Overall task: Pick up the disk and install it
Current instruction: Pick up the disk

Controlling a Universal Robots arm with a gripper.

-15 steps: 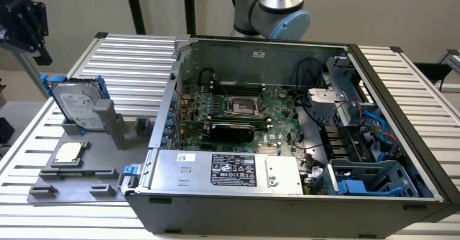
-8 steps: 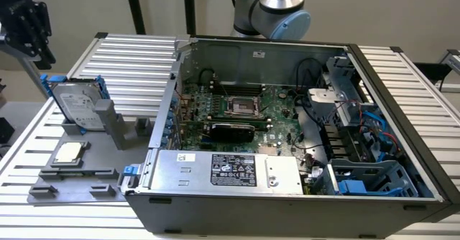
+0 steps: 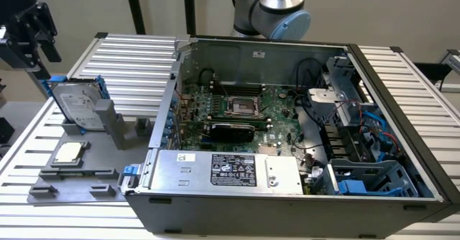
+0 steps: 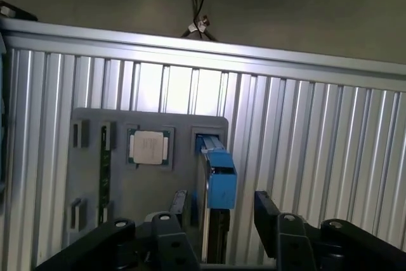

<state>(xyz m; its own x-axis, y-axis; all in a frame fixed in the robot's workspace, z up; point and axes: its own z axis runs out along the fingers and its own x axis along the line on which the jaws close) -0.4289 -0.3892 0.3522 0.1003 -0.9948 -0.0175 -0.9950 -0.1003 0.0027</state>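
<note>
Nothing can be read with certainty. The black label (image 3: 235,171) on the silver box (image 3: 169,175) bears white print and marks (all too fine to make out), and the white label (image 3: 70,98) on the disk (image 3: 81,113) is equally illegible.

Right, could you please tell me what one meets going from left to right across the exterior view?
The black robot gripper → upright silver-grey hard disk in a blue plastic frame → flat silver metal box with a black label → blue plastic drive cage.
</note>
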